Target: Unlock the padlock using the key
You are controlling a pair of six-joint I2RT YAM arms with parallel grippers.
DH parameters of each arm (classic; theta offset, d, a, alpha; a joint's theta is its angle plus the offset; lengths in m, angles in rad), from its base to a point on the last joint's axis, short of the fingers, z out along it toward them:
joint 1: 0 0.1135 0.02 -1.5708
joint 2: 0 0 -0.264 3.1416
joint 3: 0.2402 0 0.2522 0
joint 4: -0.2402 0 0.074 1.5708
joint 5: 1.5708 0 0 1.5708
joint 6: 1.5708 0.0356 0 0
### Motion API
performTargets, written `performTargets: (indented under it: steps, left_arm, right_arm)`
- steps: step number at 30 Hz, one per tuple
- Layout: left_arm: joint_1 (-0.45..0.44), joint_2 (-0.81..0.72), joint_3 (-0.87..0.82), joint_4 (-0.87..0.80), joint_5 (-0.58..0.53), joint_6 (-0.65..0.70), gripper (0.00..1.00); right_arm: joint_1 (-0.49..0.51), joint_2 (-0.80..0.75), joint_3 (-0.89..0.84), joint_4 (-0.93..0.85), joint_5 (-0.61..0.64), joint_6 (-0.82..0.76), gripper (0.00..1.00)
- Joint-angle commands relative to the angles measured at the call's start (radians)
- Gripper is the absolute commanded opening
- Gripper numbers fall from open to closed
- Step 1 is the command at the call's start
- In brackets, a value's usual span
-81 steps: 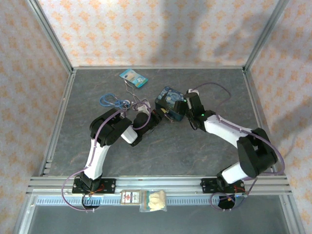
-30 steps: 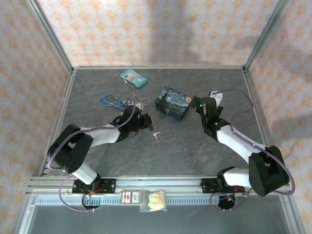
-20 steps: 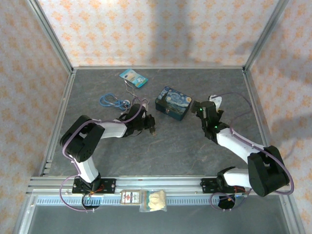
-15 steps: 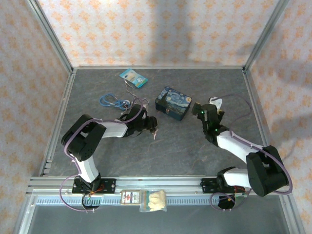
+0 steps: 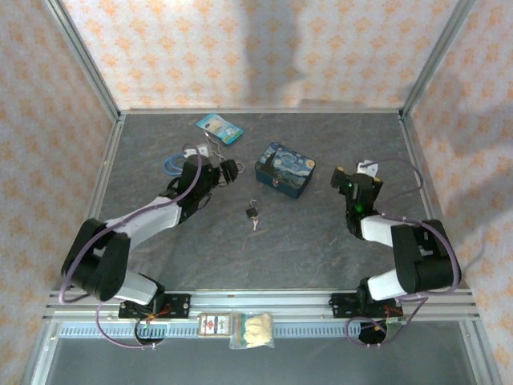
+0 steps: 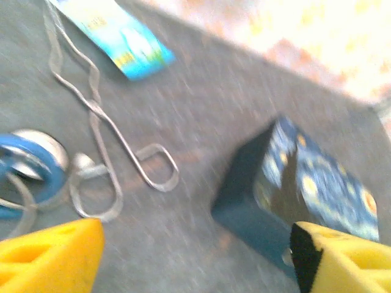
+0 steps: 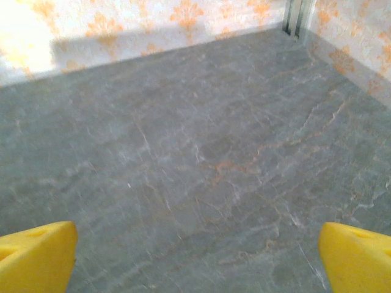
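Note:
The tiny dark padlock (image 5: 252, 211) lies on the grey table, in front of the blue starry tin (image 5: 284, 170). The small pale key (image 5: 255, 224) sits right at the padlock's near end; whether it is in the lock is too small to tell. My left gripper (image 5: 228, 169) is left of the tin and behind the padlock, apart from both. In the left wrist view it (image 6: 195, 256) is open, with bare table between its yellow fingers (image 6: 52, 256). My right gripper (image 5: 358, 171) hangs to the right of the tin, and in the right wrist view it (image 7: 195, 256) is open over bare table.
Bent silvery wire loops (image 6: 104, 152) lie beneath and behind the left gripper, and a blue cord (image 6: 27, 171) lies to its left. A light blue packet (image 5: 220, 127) lies near the back wall. The tin (image 6: 305, 195) is just to the right of the left gripper. Metal rails edge the table.
The left gripper has opened and let go of the padlock with the key, which now lie on the table. It then drew back and to the left. The right arm pulled back to the right.

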Motion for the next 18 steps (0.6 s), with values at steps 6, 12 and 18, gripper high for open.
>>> performTargets:
  steps: [6, 12, 18]
  left_arm:
    - [0.100, -0.207, -0.180, 0.076, -0.418, 0.259, 0.99]
    - [0.158, -0.246, -0.356, 0.345, -0.592, 0.328, 0.99]
    - [0.286, -0.162, -0.372, 0.439, -0.626, 0.314, 0.99]
  right_arm:
    - [-0.086, 0.062, -0.030, 0.244, -0.137, -0.047, 1.00]
    - [-0.125, 0.090, -0.219, 0.624, -0.202, -0.021, 1.00]
    - [-0.123, 0.055, -0.181, 0.488, -0.201, -0.026, 1.00]
